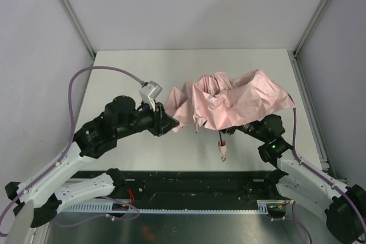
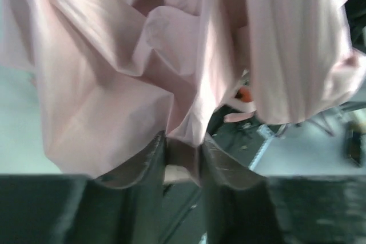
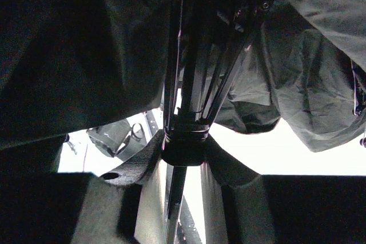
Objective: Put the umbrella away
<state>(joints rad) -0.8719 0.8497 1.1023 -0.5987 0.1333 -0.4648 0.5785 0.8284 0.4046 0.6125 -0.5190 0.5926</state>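
Top external: umbrella point(image 1: 229, 104), half collapsed, held over the worktop point(image 1: 131, 67). Left fingers point(image 2: 146, 167) pinch a fold of its fabric; right fingers point(image 3: 226, 167) clamped on the shaft's sliding collar point(image 3: 184, 141). Step judged: collapsing the canopy; next calls for gathering loose fabric around the shaft

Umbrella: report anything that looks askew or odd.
The umbrella is half collapsed: its pink cloth bunches in crumpled, uneven folds. The left gripper pinches one fold; the right gripper clamps its shaft collar.
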